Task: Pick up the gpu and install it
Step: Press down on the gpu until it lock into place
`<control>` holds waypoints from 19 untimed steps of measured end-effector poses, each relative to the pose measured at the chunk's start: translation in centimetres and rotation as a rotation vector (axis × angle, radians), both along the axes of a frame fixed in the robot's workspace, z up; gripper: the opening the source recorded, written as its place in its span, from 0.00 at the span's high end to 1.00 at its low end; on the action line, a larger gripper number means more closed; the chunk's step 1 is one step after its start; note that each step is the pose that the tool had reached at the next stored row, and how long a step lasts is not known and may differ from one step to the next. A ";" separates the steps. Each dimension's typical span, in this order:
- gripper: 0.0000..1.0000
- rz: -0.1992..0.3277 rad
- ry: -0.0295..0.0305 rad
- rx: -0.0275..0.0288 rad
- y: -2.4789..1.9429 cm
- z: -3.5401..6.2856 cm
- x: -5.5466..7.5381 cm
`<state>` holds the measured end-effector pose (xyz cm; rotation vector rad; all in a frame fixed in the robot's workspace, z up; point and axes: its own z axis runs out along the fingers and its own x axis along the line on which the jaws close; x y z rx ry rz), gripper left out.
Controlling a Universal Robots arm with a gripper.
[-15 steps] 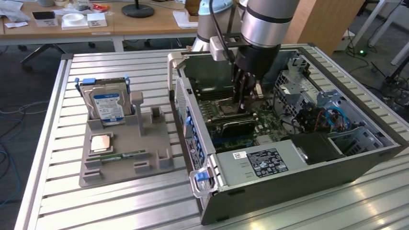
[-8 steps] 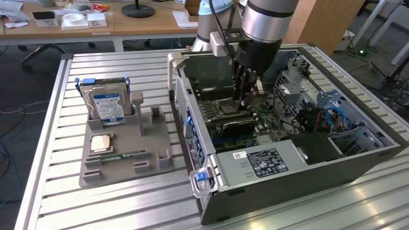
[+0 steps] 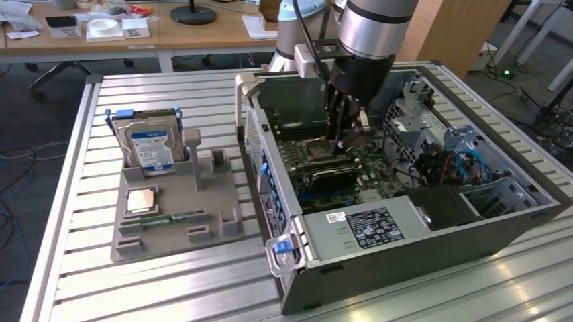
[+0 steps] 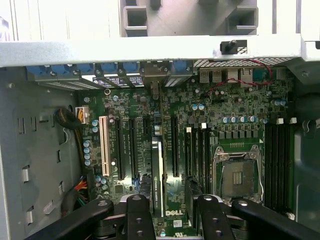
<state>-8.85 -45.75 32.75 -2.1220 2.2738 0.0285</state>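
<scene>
The gripper (image 4: 167, 212), fingers spread and nothing pinched, is recorded inside the open computer case (image 3: 430, 235) directly above the gpu (image 4: 157, 175), which is seated edge-on in a motherboard (image 4: 200, 125) slot, its long axis running between the fingers.

Arm (image 3: 358, 67) hides part of the motherboard (image 3: 323, 161).

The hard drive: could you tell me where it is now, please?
In the exterior view the hard drive stands upright at the far end of the grey holder, on that view's left, outside the computer case.
</scene>
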 end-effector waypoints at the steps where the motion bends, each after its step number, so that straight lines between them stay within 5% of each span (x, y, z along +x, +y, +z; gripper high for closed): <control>1: 0.60 0.000 0.0000 0.0000 0.00 0.00 0.0; 8: 0.61 0.000 0.0000 0.0000 0.00 0.00 0.0; 15: 0.89 0.000 0.0000 0.0000 0.00 0.00 0.0; 19: 0.89 0.000 0.0000 0.0000 0.00 0.00 0.0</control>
